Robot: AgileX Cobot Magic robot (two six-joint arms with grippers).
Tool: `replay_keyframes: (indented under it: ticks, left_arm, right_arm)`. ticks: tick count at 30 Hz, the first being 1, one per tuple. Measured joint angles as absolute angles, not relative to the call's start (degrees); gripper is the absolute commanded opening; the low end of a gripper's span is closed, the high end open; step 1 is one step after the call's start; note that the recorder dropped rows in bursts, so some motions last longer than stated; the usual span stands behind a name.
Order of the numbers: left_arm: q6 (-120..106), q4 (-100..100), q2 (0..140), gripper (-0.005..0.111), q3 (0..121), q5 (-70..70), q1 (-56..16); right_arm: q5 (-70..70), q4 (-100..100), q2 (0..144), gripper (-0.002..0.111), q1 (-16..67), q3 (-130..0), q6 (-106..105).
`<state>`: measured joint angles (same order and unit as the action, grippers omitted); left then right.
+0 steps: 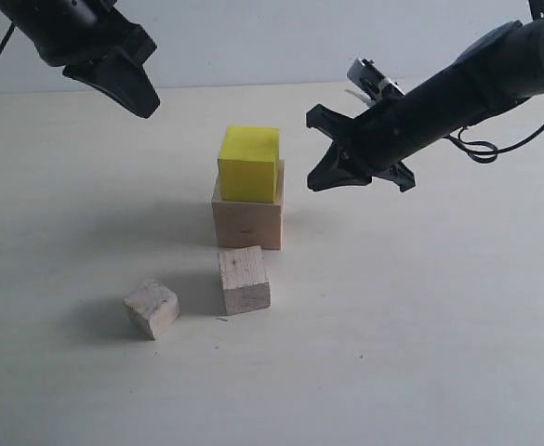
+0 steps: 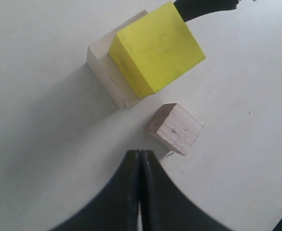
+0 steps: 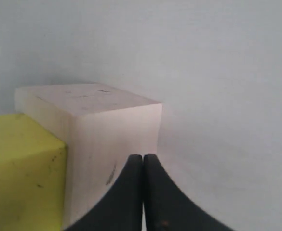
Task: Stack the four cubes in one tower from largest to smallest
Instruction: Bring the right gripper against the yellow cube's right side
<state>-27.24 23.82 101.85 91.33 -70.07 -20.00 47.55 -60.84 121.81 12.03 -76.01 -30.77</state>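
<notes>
The bright yellow cube (image 1: 249, 163) (image 2: 155, 48) (image 3: 20, 168) rests on the largest pale wood cube (image 1: 246, 221) (image 2: 109, 72) (image 3: 107, 130), slightly askew. In front of that pair the smaller plain wood cube (image 1: 244, 279) (image 2: 176, 129) lies on the table. The smallest greyish cube (image 1: 151, 308) lies to its left and shows only in the exterior view. My left gripper (image 1: 147, 108) (image 2: 140, 153) hangs high at the back left, shut and holding nothing. My right gripper (image 1: 332, 153) (image 3: 143, 156) hovers just right of the yellow cube, shut and empty.
The pale tabletop (image 1: 420, 307) runs back to a light wall (image 1: 253, 37). A black cable (image 1: 481, 149) loops under the right arm. The right arm's dark tip (image 2: 203, 6) shows at the edge of the left wrist view.
</notes>
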Motion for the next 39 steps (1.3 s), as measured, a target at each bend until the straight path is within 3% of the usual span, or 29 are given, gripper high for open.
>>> replay_keyframes:
  ticks: [39]
  left_arm:
    - [-27.03,23.95,101.85,0.000,91.33,-70.07,-20.00]
  right_arm:
    - [50.70,-71.41,126.03,0.000,12.03,-79.54,-40.74]
